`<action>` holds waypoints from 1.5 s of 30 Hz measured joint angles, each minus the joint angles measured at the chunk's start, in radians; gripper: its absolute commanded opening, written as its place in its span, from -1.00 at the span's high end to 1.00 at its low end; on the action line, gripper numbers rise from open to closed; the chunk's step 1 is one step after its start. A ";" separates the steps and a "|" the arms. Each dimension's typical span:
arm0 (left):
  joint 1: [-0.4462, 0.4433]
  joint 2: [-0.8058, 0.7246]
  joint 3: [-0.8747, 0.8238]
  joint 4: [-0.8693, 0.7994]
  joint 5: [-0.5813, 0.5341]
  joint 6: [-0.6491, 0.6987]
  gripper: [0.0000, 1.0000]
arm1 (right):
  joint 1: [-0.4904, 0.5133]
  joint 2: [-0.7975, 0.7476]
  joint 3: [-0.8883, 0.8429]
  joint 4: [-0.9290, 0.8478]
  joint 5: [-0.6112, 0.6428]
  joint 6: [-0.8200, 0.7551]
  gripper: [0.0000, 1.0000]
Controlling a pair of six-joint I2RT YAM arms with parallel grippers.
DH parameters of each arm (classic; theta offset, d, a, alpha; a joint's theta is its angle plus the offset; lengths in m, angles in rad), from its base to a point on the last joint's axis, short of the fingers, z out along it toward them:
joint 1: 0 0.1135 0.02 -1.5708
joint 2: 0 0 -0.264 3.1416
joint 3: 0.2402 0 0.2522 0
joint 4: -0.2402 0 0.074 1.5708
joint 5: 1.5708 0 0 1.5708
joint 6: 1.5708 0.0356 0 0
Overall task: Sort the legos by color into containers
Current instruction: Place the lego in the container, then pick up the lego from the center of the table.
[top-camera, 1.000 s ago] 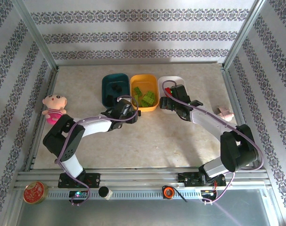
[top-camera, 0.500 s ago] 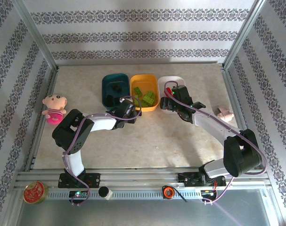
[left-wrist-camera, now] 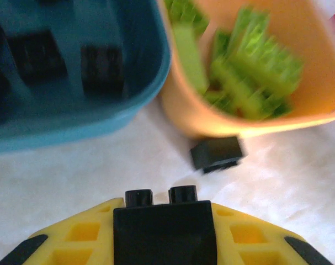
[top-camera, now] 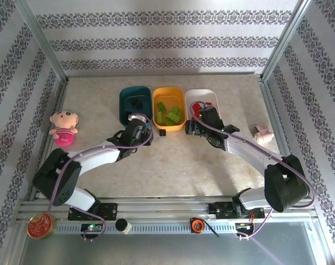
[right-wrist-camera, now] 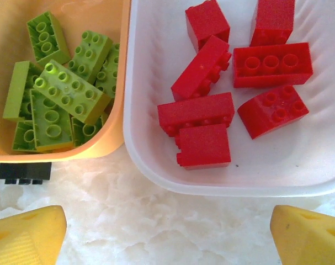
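Observation:
My left gripper is shut on a black lego, whose two studs point forward between the yellow fingers. It hovers just in front of the dark teal container, which holds black legos. Another black lego lies on the table against the orange-yellow container, which is full of lime green legos. My right gripper is open and empty, just short of the white container, which holds several red legos.
A pink plush doll lies at the left edge of the table and a small pink object at the right edge. A round red tin sits on the front rail. Metal frame posts border the table.
My left gripper has shut on the black lego and risen a little, in front of the teal container. The right gripper has drawn back slightly from the white container.

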State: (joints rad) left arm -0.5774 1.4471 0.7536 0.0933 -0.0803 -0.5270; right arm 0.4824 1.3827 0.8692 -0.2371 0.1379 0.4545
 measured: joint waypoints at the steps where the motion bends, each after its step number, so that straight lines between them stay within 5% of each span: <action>1: 0.015 -0.023 0.018 -0.009 0.003 0.000 0.38 | 0.007 0.000 -0.003 0.002 0.000 0.001 -0.90; 9: 0.239 0.074 0.196 -0.032 0.027 -0.025 0.40 | 0.068 -0.007 -0.032 0.003 0.001 0.015 -0.90; 15: 0.292 0.294 0.381 -0.056 0.042 -0.024 0.39 | 0.113 -0.010 -0.059 0.003 0.004 0.020 -0.90; 26: 0.317 0.439 0.473 -0.085 0.156 -0.047 -0.42 | 0.177 -0.020 -0.095 0.021 -0.001 0.024 -0.92; 36: 0.314 0.013 0.264 -0.036 0.242 -0.096 -0.94 | 0.262 0.155 0.005 0.088 0.005 0.053 -0.91; 45: 0.308 -0.410 -0.135 -0.012 0.233 -0.156 -0.99 | 0.301 0.356 0.082 0.225 0.067 0.121 -0.80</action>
State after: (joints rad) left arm -0.2691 1.0374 0.6182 0.0811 0.1524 -0.6834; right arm 0.7834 1.7382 0.9516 -0.0116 0.2047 0.5755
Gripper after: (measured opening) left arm 0.995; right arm 0.914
